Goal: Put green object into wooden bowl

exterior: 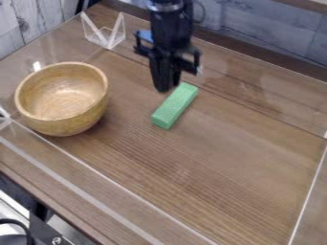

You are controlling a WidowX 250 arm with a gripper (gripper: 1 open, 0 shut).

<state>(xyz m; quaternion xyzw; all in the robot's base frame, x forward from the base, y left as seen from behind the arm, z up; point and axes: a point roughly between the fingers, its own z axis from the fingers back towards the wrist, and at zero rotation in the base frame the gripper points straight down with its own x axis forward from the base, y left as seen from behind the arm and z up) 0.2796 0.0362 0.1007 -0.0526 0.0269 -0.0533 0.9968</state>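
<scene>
The green object (pixel 175 105), a small bright green bar, lies flat on the wooden table just right of and below my fingertips. My gripper (pixel 163 85) hangs pointing straight down above the bar's far end, its dark fingers (pixel 159 77) pressed together with nothing between them. The wooden bowl (pixel 59 97), round and light tan, stands empty at the left, about half a bowl's width from the bar.
Low clear plastic walls edge the table, with one along the front (pixel 153 206) and one at the right (pixel 311 182). A clear plastic stand (pixel 102 32) sits at the back left, behind the bowl.
</scene>
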